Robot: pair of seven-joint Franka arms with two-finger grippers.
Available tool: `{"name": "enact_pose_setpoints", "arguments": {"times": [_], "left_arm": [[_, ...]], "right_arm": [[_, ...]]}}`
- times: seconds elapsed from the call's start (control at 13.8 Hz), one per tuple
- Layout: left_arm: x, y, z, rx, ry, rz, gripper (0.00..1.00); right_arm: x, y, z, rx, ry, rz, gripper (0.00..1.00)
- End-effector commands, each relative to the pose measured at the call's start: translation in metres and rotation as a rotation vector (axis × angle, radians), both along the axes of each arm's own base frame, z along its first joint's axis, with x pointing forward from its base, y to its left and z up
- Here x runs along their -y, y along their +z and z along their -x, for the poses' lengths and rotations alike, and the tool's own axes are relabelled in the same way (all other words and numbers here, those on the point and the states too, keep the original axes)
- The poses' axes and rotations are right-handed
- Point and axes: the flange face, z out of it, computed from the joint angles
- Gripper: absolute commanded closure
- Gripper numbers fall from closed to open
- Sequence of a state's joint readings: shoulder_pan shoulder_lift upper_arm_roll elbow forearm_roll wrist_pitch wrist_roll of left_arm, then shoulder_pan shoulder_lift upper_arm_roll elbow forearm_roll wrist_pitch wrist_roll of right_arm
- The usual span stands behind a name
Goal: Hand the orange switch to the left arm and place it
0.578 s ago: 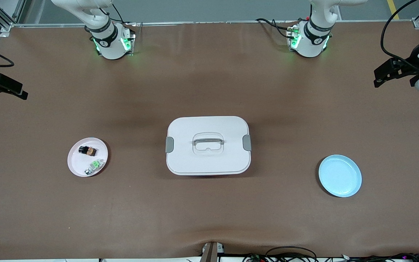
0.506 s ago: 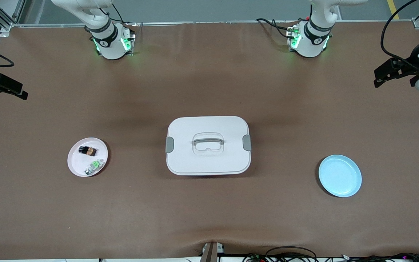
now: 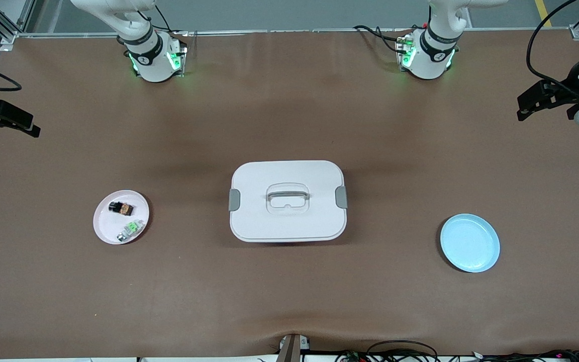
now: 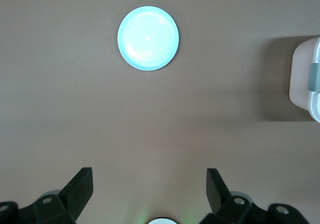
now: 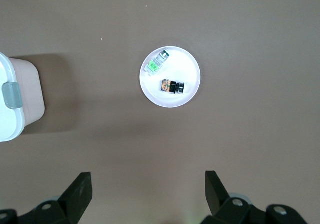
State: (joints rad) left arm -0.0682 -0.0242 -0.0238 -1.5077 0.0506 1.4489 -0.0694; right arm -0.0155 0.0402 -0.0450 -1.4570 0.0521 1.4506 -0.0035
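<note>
The orange switch (image 3: 122, 207) lies on a small white plate (image 3: 104, 223) toward the right arm's end of the brown surface (image 3: 289, 291), untouched. Just beside it on the same plate, nearer to the front camera, sits a small green-and-silver part (image 3: 130, 230); the two are close but apart.

The white lidded box (image 3: 287, 200) stands closed in the middle of the surface, between the white plate and a light blue plate (image 3: 470, 243) at the left arm's end. Its grey latches sit on both short sides and its grey handle lies flat in the lid's recess.

The right pincer (image 5: 148, 191) hangs high above the right arm's end of the surface, its fingers (image 5: 80, 189) spread wide apart and holding nothing; in the right wrist view the white plate with both parts lies well below it, one corner of the box at the edge.

The left pincer (image 4: 150, 186) is also up in the air over the left arm's end, fingers (image 4: 82, 184) wide apart and bare, with the blue plate well below it.
</note>
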Motion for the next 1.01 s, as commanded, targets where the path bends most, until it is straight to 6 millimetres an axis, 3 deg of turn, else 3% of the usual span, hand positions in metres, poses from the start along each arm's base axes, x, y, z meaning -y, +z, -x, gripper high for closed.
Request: {"name": "enact_pose_setpoints", "arguments": {"times": [0.0, 0.94], "left_arm": [[-0.003, 0.005, -0.001, -0.003, 0.009, 0.006, 0.0], [0.003, 0.005, -0.001, -0.001, 0.007, 0.006, 0.0]], "right_arm": [[0.0, 0.009, 0.003, 0.016, 0.0, 0.004, 0.0], [-0.002, 0.011, 0.0, 0.034, 0.007, 0.07, 0.0]]}}
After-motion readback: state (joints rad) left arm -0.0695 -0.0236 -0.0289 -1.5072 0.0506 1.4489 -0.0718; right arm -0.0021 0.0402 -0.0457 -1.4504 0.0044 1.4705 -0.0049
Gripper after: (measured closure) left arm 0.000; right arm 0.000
